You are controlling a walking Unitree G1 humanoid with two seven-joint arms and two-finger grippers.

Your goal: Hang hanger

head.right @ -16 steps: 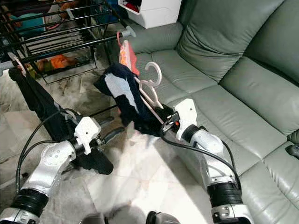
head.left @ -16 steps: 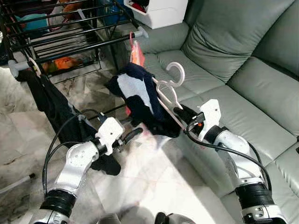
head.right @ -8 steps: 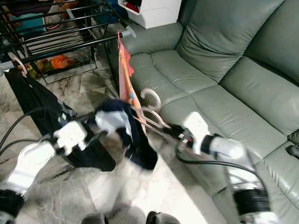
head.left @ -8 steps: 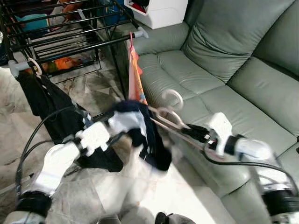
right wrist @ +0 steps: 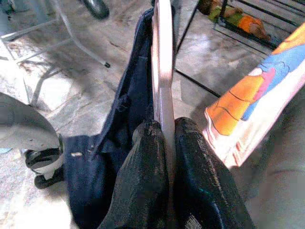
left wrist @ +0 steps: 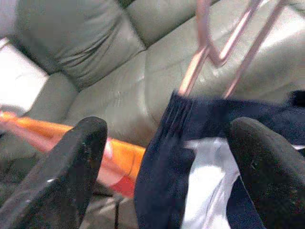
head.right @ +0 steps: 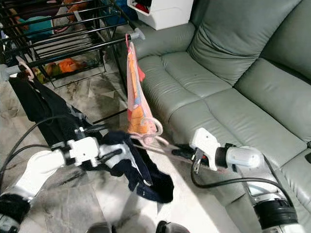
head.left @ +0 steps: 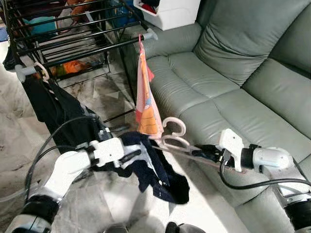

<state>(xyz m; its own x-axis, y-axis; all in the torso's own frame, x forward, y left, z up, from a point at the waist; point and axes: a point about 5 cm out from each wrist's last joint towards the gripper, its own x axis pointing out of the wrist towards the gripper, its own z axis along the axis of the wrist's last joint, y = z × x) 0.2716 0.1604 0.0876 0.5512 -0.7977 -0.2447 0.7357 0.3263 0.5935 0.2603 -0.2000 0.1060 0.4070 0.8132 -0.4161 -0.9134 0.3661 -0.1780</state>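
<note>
- A black drying rack [head.left: 73, 41] stands at the far left, with a dark garment [head.left: 53, 109] hanging from its near rail.
- The left gripper [head.left: 130, 155] reaches toward the navy-and-white garment [head.left: 158, 172]; its fingers [left wrist: 66, 176] are spread wide on either side of the cloth, seemingly not clamping it.
- An orange patterned cloth [head.left: 147, 99] hangs from the rack's rail end, just above the pink hanger [head.left: 172, 141].
- The hanger lies roughly level in mid-air, with the navy garment draped off its left end.
- The right gripper [head.left: 203, 154] pinches the hanger's right end, fingers [right wrist: 152, 176] closed tight on the bar.
- A grey-green sofa [head.left: 243, 73] lies to the right.
</note>
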